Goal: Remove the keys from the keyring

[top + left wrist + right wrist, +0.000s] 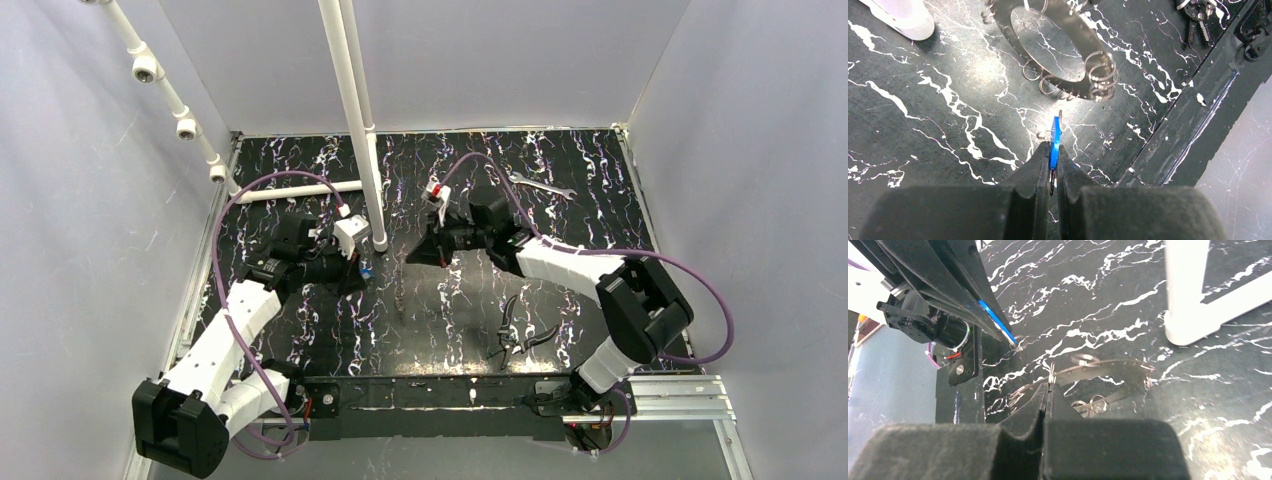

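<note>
From above, the left gripper (362, 268) is reaching in beside the foot of the white pipe post (379, 240). It is pinching the key (368, 271), which is showing here only as a blue speck. The right gripper (410, 256) is pointing toward it from the right with its fingers pressed together, though what they are gripping is too thin to make out from this height. A slim wrench (541, 185) is lying near the far edge of the black marbled table (600, 200), and dark-handled pliers (520, 335) are lying near the front edge, both well apart from the grippers. In the left wrist view, the left fingers (1040, 165) are clamping tight on the key's blue head. The head is pointing toward the keyring (1073, 89), which is sitting just ahead with several small wire loops hanging on its rim; key and ring are near each other but not touching. In the right wrist view, the right fingers (1033, 400) are squeezing flat on the near rim of the keyring, which is showing tilted and almost edge-on, while the left gripper is hovering at the upper left with the key apart from the ring.
</note>
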### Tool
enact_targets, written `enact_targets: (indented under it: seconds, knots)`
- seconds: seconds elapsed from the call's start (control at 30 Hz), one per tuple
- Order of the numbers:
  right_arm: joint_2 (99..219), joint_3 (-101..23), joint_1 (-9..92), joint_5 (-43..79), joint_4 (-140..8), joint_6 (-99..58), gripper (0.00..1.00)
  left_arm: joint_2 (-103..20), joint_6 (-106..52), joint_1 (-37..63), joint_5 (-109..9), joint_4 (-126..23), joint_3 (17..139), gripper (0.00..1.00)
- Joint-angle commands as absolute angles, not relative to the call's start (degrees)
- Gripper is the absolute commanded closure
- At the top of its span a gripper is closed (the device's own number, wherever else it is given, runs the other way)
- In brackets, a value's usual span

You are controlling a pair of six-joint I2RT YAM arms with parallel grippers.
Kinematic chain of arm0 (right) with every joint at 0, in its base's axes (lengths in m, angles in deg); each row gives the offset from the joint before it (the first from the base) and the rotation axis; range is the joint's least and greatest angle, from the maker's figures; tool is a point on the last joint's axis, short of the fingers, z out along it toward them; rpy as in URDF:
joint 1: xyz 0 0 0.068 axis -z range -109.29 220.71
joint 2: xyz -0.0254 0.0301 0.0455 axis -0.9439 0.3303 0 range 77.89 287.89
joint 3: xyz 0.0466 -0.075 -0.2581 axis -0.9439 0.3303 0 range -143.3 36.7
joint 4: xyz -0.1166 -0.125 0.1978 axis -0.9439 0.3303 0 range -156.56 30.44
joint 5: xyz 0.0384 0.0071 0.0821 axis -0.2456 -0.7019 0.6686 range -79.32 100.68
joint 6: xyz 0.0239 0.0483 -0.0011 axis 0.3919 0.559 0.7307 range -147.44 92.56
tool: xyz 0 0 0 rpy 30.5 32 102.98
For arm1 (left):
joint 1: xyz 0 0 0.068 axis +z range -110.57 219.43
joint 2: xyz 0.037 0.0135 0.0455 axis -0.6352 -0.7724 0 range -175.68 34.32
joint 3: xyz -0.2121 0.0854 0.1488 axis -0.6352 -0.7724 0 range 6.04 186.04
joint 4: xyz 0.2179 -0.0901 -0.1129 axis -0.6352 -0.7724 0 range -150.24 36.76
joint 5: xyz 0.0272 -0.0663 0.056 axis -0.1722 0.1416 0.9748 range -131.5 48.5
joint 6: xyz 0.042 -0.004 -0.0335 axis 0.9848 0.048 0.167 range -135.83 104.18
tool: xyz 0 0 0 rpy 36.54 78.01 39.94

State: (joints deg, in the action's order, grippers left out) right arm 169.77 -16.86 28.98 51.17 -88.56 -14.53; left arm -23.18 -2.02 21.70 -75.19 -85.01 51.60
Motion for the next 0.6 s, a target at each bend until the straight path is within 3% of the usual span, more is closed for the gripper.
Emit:
enact_targets:
  seconds: [0.0, 0.3, 0.57]
  knots:
    - [165.08, -19.1, 32.21, 54.8, -81.78, -19.13, 0.99, -21.22, -2.98, 22.06, -75.03, -86.34, 52.19, 1.0]
    - [158.52, -19.77, 41.25, 57.81, -67.27, -26.84, 0.99, -18.55, -2.61, 23.23, -70.85, -87.52, 54.37, 1.0]
    - [144.7, -19.02, 50.75, 51.68, -36.57, -46.43, 0.99, -13.37, -3.36, 23.53, -68.1, -87.65, 52.01, 1.0]
